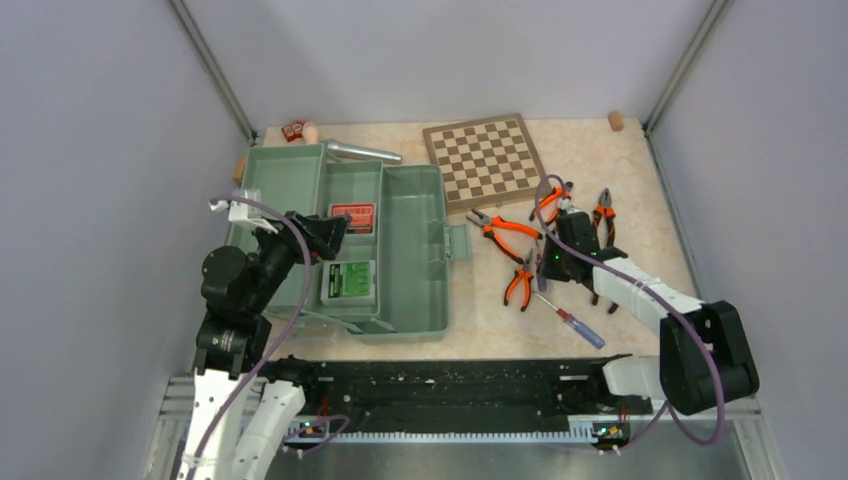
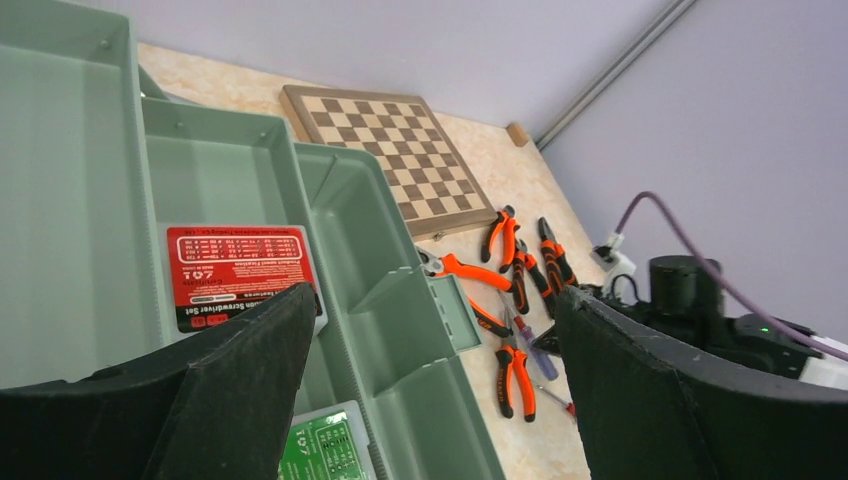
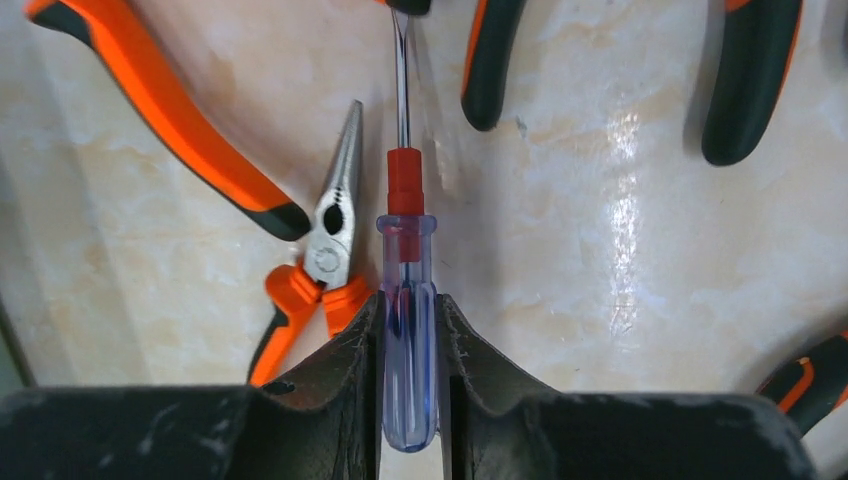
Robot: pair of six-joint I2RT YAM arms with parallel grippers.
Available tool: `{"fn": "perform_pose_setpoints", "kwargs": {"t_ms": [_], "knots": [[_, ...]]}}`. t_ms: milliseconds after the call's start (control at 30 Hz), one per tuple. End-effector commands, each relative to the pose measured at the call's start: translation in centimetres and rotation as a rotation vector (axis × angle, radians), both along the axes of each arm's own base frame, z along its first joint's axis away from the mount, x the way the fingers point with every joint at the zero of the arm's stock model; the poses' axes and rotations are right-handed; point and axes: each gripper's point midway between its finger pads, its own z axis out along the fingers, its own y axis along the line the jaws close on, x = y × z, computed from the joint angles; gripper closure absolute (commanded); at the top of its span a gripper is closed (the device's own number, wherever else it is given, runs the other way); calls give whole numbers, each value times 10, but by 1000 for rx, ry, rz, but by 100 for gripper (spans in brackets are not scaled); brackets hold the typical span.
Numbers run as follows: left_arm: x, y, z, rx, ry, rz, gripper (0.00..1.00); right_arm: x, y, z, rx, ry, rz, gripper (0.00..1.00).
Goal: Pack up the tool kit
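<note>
Right gripper (image 3: 408, 305) clamped on the blue-handled screwdriver (image 3: 405, 250), down at the bench (image 3: 600, 250) among pliers (image 3: 335, 200). Recommend a straight lift clear of the pliers before crossing to the toolbox (image 1: 415, 250). Left gripper (image 2: 432, 293) spread wide, empty, above the toolbox.

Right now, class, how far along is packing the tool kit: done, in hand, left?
Done: the red bit case and green bit case lie inside the open toolbox. In hand: the right gripper is shut on a blue-handled screwdriver; the left gripper is open over the box. Left: several orange-handled pliers and a second screwdriver lie on the table.
</note>
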Motion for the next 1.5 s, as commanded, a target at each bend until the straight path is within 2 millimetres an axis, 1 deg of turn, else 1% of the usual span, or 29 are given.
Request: {"fn": "perform_pose_setpoints", "kwargs": {"t_ms": [0, 133, 300, 500, 567, 600, 700, 767, 800, 833, 867, 933, 1100, 1200, 1300, 1333, 1467], "knots": [[-10, -3, 29, -32, -105, -24, 7, 5, -1, -17, 8, 25, -35, 100], [-10, -3, 25, -31, -95, -20, 7, 8, -6, -31, -24, 57, -52, 95], [-11, 0, 24, -24, -99, -5, 7, 14, -10, -39, -53, 71, -86, 75], [-11, 1, 25, -27, -99, -2, 7, 22, -20, -46, -109, 93, -132, 65], [-11, -1, 25, -32, -94, -13, 7, 24, -20, -48, -116, 101, -136, 65], [-11, -2, 24, -34, -91, -17, 7, 25, -20, -48, -115, 102, -136, 67], [-11, -5, 25, -51, -86, -36, 7, 29, -18, -38, -102, 74, -138, 81], [-12, -8, 26, -67, -82, -51, 7, 31, -18, -27, -95, 44, -141, 89], [-11, -10, 26, -75, -76, -57, 7, 32, -18, -18, -87, 21, -143, 93], [-10, -11, 25, -81, -69, -65, 7, 33, -18, -12, -81, 9, -143, 95], [-9, -13, 24, -85, -61, -73, 7, 34, -17, 0, -69, -21, -140, 98], [-8, -16, 23, -95, -51, -91, 7, 36, -14, 19, -41, -65, -134, 100], [-6, -25, 28, -123, -44, -128, 7, 37, -1, 71, 67, -182, -120, 100], [-6, -32, 32, -141, -41, -155, 7, 37, 18, 103, 178, -263, -86, 100], [-5, -42, 33, -156, -31, -187, 7, 35, 42, 141, 303, -366, -41, 100], [-3, -46, 33, -158, -27, -191, 7, 33, 53, 156, 358, -402, -14, 100], [-1, -69, 29, -150, -5, -236, 7, 26, 86, 201, 537, -493, 43, 100]]}}
